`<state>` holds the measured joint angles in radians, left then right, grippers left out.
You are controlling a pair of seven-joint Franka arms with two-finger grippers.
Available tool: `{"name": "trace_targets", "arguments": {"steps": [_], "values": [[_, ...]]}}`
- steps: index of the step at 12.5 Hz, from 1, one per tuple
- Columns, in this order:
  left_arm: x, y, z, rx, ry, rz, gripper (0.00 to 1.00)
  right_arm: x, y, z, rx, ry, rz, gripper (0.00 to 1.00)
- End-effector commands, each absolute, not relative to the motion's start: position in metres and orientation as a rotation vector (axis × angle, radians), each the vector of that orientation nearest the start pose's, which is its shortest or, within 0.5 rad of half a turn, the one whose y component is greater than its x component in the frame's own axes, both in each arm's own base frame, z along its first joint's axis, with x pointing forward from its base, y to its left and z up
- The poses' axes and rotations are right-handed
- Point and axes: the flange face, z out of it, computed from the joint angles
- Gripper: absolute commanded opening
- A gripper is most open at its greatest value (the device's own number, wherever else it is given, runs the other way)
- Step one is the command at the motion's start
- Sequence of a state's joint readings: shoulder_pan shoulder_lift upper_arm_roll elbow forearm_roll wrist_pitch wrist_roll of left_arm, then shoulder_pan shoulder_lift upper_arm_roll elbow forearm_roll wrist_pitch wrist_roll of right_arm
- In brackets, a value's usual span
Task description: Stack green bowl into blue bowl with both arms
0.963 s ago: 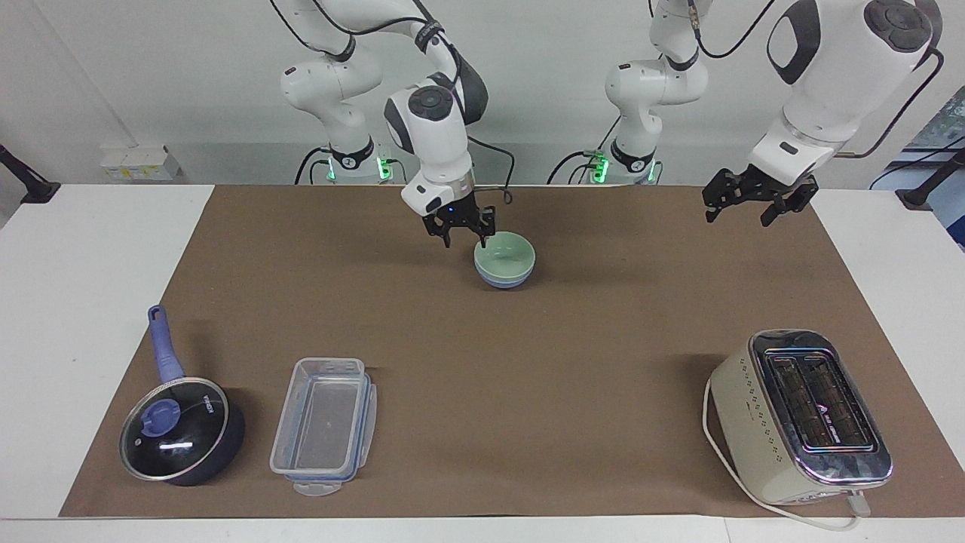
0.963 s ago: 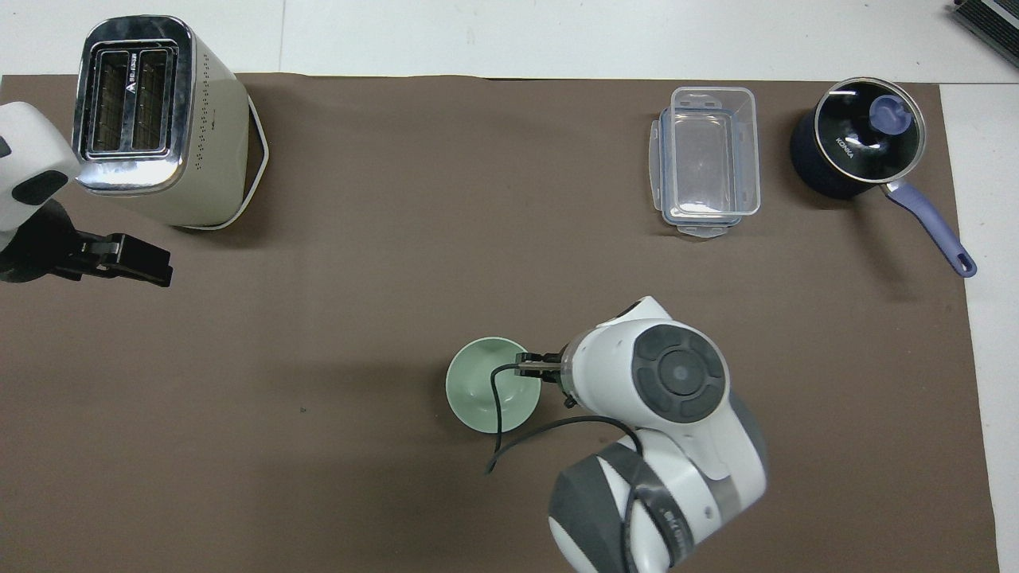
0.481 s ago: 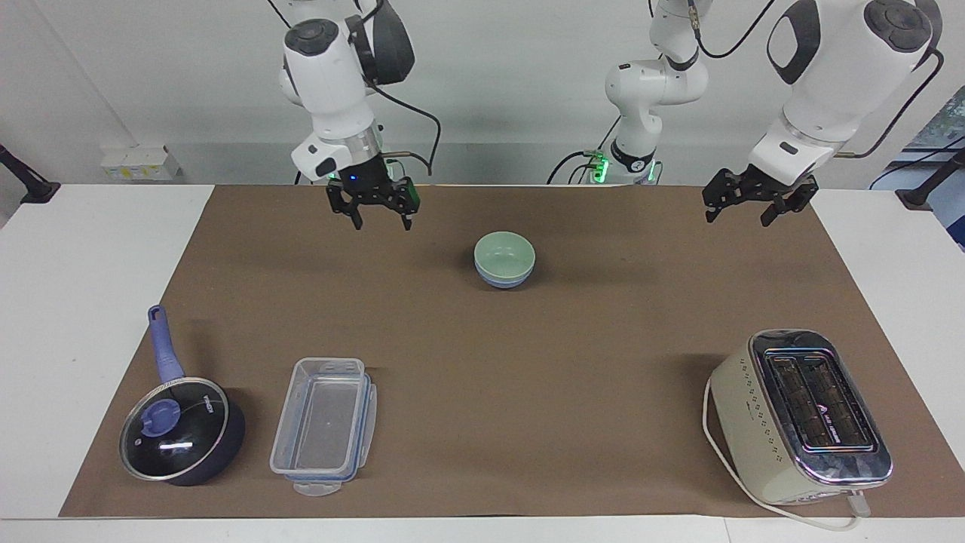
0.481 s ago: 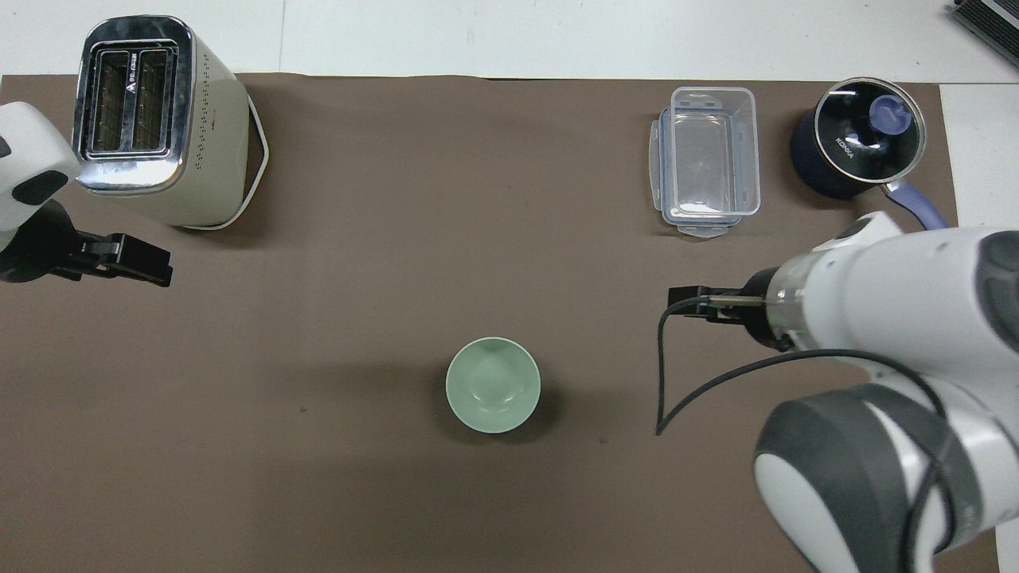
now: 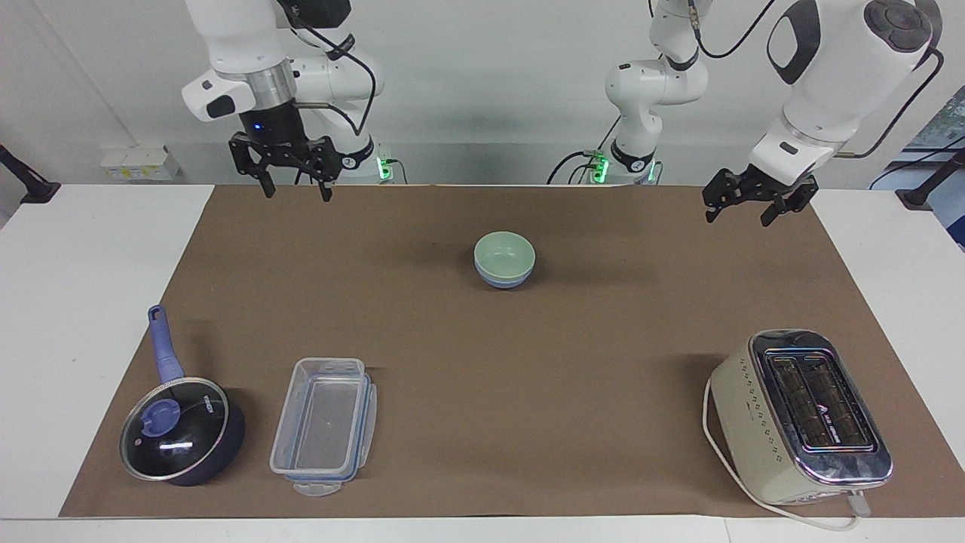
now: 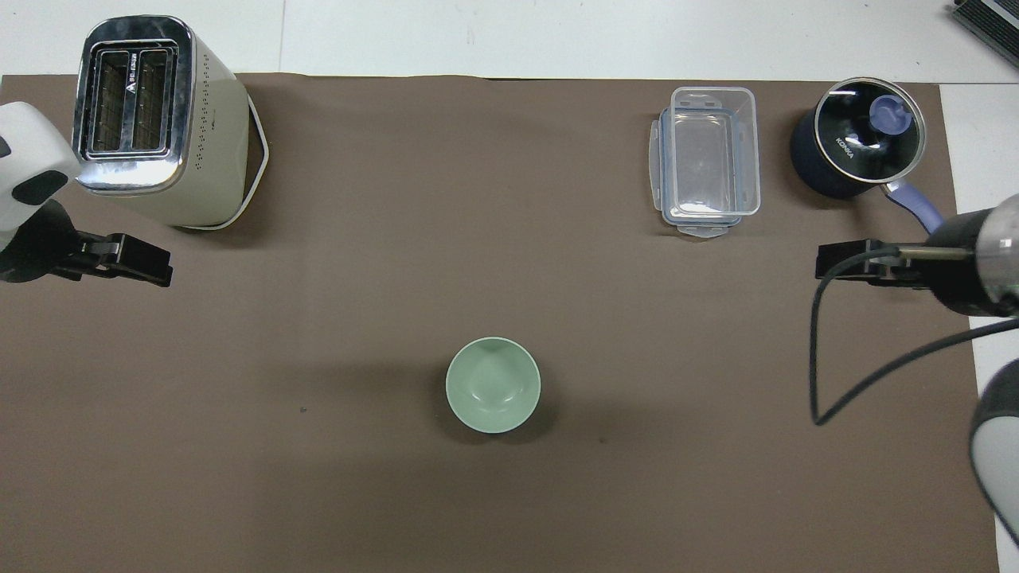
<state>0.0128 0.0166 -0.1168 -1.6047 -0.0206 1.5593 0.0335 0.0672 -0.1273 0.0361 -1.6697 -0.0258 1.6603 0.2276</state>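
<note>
In the middle of the brown mat [image 5: 467, 354], the green bowl [image 5: 504, 255] sits nested in the blue bowl [image 5: 503, 282], whose outer side shows beneath it. My right gripper [image 5: 296, 183] hangs over the mat's edge by my base at the right arm's end, fingers spread apart and empty. My left gripper [image 5: 739, 207] hovers over the mat at the left arm's end, above the ground between my base and the toaster [image 5: 799, 415], fingers also apart, holding nothing.
</note>
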Motion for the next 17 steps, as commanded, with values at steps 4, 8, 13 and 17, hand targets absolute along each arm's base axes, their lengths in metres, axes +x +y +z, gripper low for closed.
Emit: {"name": "trace_targets", "arguments": {"steps": [4,8,13,17], "values": [[0.554,-0.057,0.601,-3.134,0.219,0.108,1.0,0.551,0.03,0.68,-3.182,0.194,-0.069,1.0],[0.555,-0.057,0.6,-3.134,0.219,0.111,1.0,0.546,0.027,0.68,-3.166,0.185,-0.025,1.0],[0.554,-0.057,0.601,-3.134,0.219,0.108,1.0,0.531,0.025,0.672,-3.153,0.19,0.014,1.0],[0.554,-0.057,0.601,-3.134,0.219,0.108,1.0,0.529,0.025,0.671,-3.15,0.196,0.015,1.0]]}}
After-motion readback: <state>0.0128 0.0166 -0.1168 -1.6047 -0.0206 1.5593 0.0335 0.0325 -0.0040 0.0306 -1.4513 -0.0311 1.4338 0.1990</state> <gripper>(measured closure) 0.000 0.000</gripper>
